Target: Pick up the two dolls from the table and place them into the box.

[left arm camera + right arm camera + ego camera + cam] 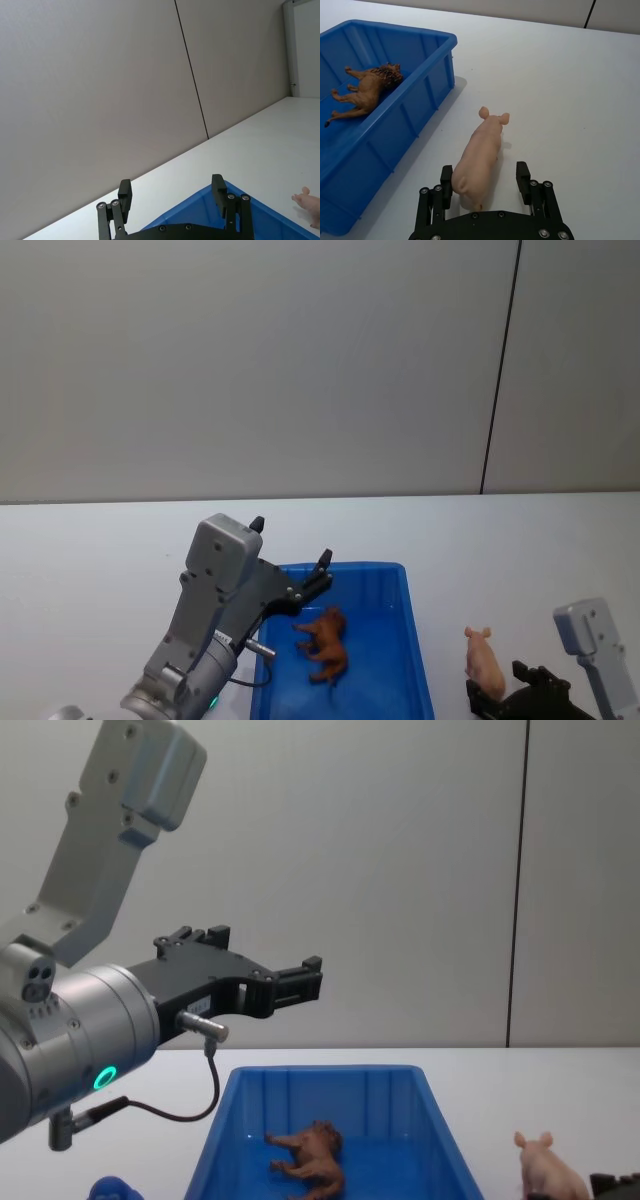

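Observation:
The reddish-brown doll [325,642] [365,90] [310,1157] lies on its side inside the blue box [415,640] [427,90] [410,1105]. The pink pig doll [485,658] [480,155] [545,1175] stands on the white table [520,550] just right of the box. My right gripper [486,179] is open, its fingers on either side of the pig's rear, not closed on it. My left gripper [322,570] [171,195] [305,975] hangs open and empty above the box's far left part.
A small rounded blue object [110,1188] sits on the table left of the box. A plain wall stands behind the table. Open tabletop lies beyond and to the right of the pig.

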